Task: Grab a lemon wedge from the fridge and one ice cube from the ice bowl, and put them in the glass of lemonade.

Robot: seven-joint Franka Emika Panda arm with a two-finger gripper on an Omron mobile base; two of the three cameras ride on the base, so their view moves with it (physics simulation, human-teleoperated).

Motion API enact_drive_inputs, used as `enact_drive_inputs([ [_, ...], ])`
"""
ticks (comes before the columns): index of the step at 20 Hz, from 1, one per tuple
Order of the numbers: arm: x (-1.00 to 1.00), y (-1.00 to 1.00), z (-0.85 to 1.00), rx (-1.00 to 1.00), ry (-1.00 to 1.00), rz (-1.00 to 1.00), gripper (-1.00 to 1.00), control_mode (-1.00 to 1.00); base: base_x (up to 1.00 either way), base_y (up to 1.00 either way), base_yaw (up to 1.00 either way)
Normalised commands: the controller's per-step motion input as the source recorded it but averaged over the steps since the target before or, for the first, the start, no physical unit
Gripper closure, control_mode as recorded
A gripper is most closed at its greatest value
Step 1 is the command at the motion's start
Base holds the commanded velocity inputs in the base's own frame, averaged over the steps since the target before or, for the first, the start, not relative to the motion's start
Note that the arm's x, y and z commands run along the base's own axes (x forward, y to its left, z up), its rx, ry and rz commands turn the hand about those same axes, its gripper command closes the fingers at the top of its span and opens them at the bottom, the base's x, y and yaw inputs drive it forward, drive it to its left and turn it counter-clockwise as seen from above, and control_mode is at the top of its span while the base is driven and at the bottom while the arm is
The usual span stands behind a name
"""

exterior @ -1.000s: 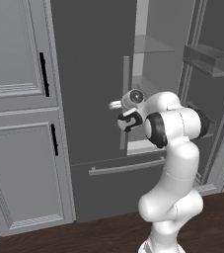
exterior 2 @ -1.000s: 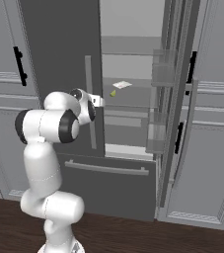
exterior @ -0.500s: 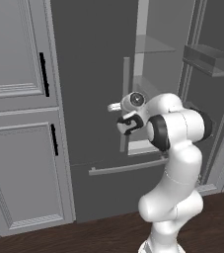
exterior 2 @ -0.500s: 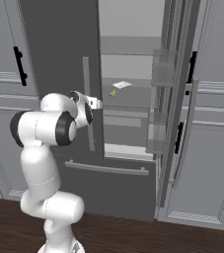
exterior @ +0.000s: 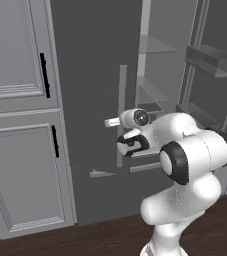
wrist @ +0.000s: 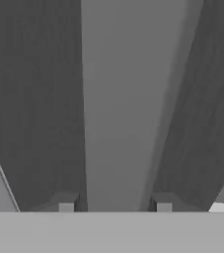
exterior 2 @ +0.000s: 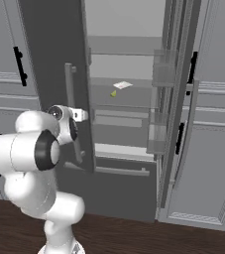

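Fingers (wrist: 111, 210) closed either side of the fridge's (exterior: 90, 75) upright bar handle (wrist: 118, 104), clamping it; lemon wedge (exterior 2: 113, 93) sits upper centre, deep on the shelf (exterior 2: 129, 85).

Flat, even rendered light, no glare, faint soft shadows — hand view close, coarse, slightly blurred

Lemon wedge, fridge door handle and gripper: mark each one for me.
lemon wedge (exterior 2: 113, 93), right base view, on its yellow-green body on the shelf.
fridge door handle (wrist: 121, 108), hand view, on the bar's pale middle.
gripper (exterior: 111, 122), left base view, at its tips by the handle.
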Motion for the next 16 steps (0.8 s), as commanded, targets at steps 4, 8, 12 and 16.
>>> enact_drive_inputs([
  [4, -1.00, 0.42, 0.98, -0.08, 0.00, 0.17, 1.00, -1.00, 0.00, 0.00, 0.00],
  [8, -0.89, 0.34, 1.00, -0.09, 0.00, 0.15, 1.00, -1.00, 0.00, 0.00, 0.00],
  [12, -0.50, 0.28, 1.00, -0.13, 0.00, 0.01, -1.00, -1.00, 0.00, 0.00, 0.00],
  [16, -0.46, 0.06, 1.00, -0.15, 0.00, 0.03, -1.00, -1.00, 0.00, 0.00, 0.00],
])
